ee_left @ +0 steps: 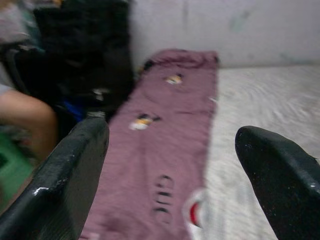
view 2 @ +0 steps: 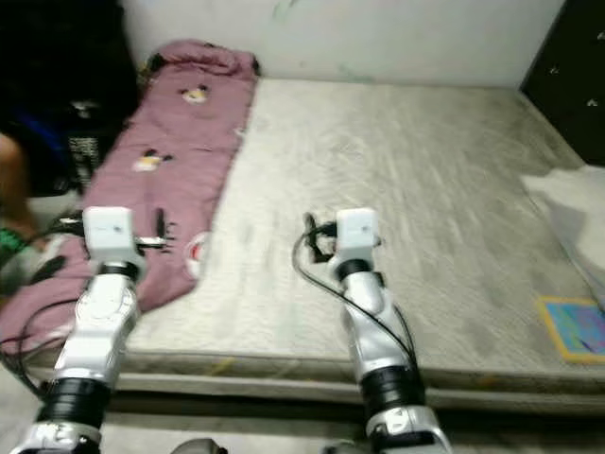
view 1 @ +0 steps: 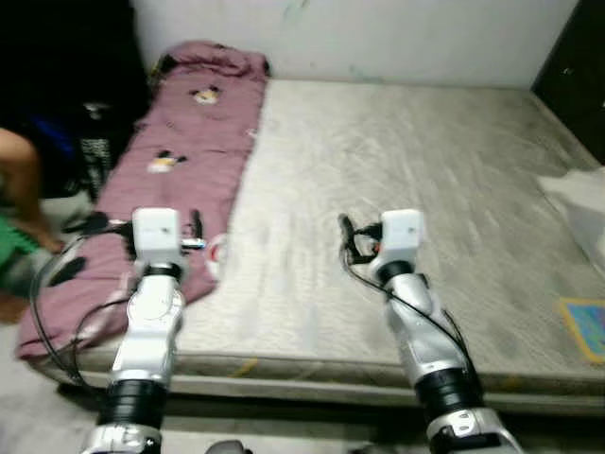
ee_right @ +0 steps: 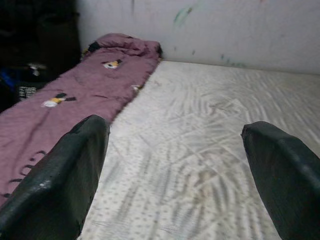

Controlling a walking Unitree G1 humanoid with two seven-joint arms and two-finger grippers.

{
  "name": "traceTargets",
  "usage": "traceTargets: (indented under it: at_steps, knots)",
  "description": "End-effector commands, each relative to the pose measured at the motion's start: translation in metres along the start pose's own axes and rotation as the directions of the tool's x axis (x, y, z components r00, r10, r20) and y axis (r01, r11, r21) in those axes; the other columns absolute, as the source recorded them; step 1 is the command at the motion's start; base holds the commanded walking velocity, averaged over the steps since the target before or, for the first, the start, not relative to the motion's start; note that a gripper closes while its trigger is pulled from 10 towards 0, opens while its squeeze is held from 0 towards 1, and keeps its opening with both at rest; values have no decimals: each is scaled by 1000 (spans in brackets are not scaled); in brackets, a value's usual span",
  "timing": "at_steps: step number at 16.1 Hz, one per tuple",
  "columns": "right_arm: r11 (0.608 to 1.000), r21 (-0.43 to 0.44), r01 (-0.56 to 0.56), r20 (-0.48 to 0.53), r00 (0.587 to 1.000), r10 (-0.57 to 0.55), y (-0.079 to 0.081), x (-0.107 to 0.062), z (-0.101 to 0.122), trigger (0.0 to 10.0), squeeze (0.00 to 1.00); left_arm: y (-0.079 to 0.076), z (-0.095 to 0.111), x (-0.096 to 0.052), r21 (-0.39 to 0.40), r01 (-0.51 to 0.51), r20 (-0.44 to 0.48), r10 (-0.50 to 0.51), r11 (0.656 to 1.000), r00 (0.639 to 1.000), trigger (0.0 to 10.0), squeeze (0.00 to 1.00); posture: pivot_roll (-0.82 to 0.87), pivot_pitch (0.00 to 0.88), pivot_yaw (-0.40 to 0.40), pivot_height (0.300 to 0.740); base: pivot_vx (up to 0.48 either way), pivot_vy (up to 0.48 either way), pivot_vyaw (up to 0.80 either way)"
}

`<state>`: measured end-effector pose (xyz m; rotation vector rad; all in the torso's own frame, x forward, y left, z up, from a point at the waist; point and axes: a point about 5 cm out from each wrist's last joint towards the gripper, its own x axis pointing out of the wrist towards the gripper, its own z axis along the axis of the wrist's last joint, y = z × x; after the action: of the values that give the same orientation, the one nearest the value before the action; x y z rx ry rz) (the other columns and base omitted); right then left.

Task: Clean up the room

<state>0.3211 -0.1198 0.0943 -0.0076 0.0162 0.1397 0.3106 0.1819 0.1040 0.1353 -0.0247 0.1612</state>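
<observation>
The mauve cartoon-print blanket (view 1: 180,180) lies lengthwise along the grey bare mattress's (view 1: 406,189) left edge, directly ahead of the open left gripper (ee_left: 172,165); the open right gripper (ee_right: 175,170) hovers over mid-mattress, farther away.

Bare mattress (view 1: 397,189) (grey) carrying pink blanket (view 1: 180,180).

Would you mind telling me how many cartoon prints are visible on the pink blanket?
3 at least: one near the blanket's far end, one midway, and a red-and-white one at its near edge. Folds may hide more.
</observation>
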Motion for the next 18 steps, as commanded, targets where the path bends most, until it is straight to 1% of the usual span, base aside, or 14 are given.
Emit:
traceTargets:
  at_steps: [1, 18]
  knots:
    - [999, -16, 43, -9, 999, -43, -14, -2, -1, 10000, 0, -12, 3, 0, -6, 38, 6, -38, 999, 999, 10000, 0, 30, 0, 4, 740, 0, 480, 0]
    - [999, -10, 40, -28, 999, -41, -15, -1, -4, 10000, 0, -11, 1, 0, -16, 30, -2, -31, 999, 1000, 10000, 0, 30, 0, -2, 740, 0, 480, 0]
